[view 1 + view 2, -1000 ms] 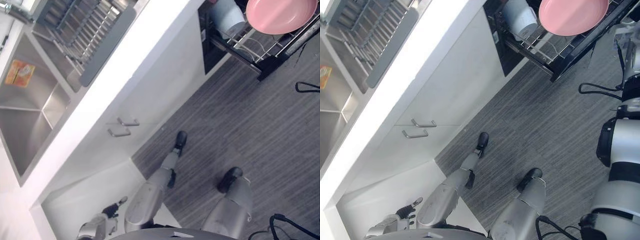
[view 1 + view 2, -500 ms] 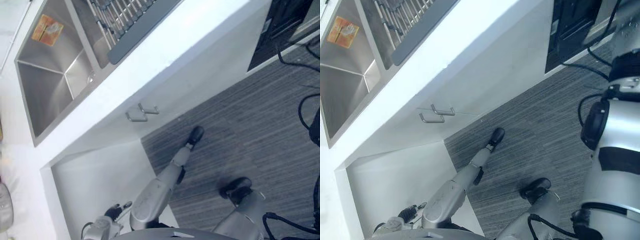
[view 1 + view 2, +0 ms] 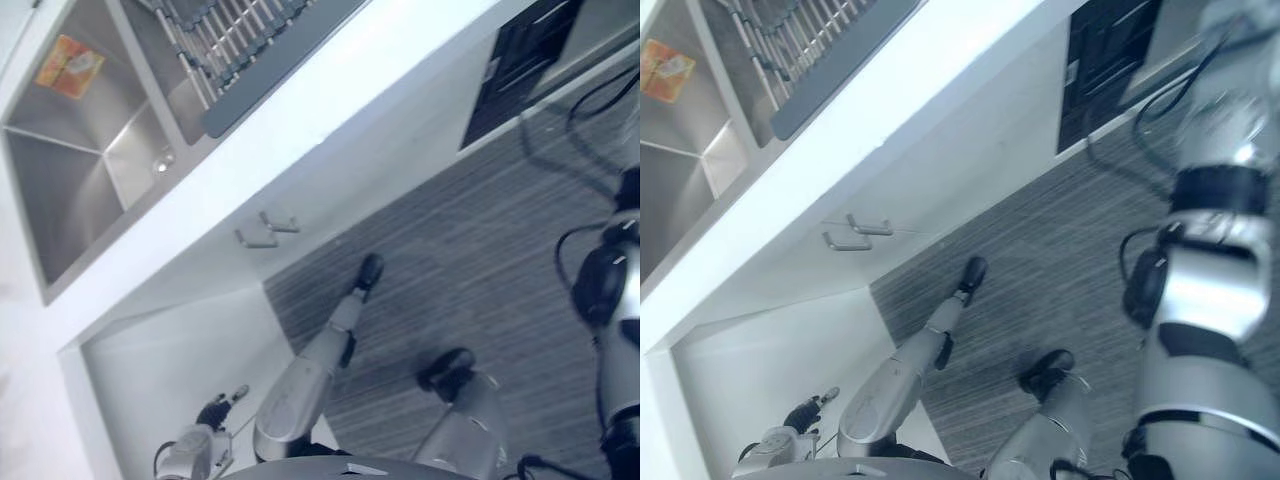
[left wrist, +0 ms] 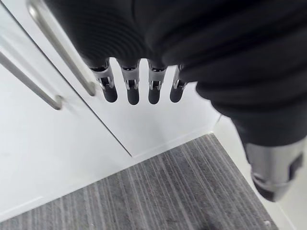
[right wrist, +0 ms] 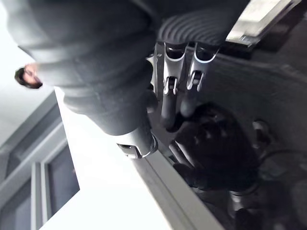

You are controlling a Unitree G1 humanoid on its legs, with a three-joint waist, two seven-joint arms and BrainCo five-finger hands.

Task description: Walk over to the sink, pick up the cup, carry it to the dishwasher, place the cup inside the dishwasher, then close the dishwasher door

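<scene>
The steel sink [image 3: 70, 190] lies at the upper left, set into the white counter [image 3: 330, 100]. The dishwasher [image 3: 520, 60] shows as a dark front at the upper right, with a grey slab [image 3: 590, 30] beside it. I cannot tell how its door stands. My left hand [image 3: 200, 452] hangs low beside the white cabinet. Its fingers [image 4: 132, 91] are straight and hold nothing. My right hand [image 5: 170, 96] points its fingers at a dark shape, fairly straight and with nothing in them. The right arm [image 3: 1200, 290] rises along the right edge.
A dish rack with a dark grey edge sits over the sink's second basin. Two bar handles [image 3: 265, 228] stick out of the white cabinet front below it. Grey striped floor [image 3: 480, 250] stretches from the cabinet to the dishwasher.
The view has swung: the pulled-out rack with a pink plate and a white cup, seen a second ago, is gone from the picture. My right arm now stands higher at the right.
</scene>
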